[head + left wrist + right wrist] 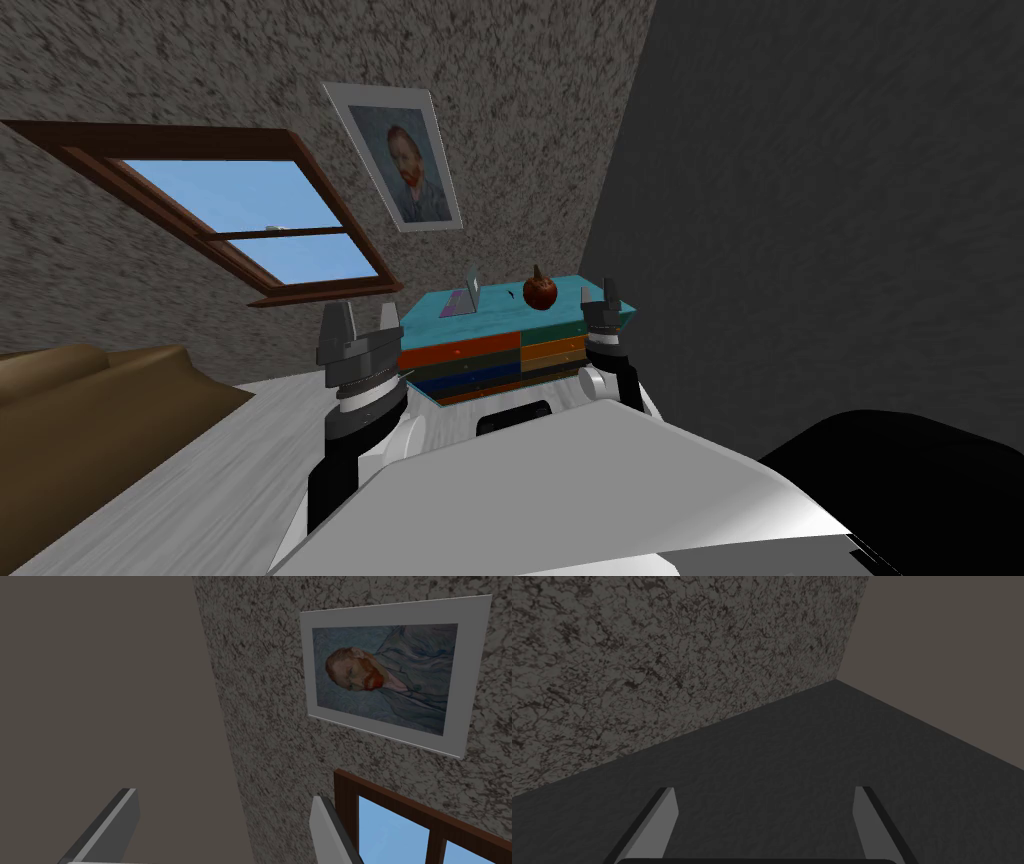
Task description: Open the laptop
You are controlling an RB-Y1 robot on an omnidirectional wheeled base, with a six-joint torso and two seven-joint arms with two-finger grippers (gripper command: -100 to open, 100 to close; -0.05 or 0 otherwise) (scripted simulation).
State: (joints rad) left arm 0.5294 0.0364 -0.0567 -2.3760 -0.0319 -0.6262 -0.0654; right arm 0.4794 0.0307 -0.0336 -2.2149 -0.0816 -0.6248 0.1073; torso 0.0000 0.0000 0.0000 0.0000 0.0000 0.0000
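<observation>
The laptop (463, 295) sits on the teal top of a chest of drawers (500, 318), toward the chest's left end, with its grey lid standing up from the base. A round red fruit (540, 291) rests on the same top, near the middle of the chest, apart from the laptop. Both arms are raised on the near side of the chest, the left tool (362, 318) off its left end and the right tool (598, 293) at its right end. Each tool's fingers stand wide apart, holding nothing.
</observation>
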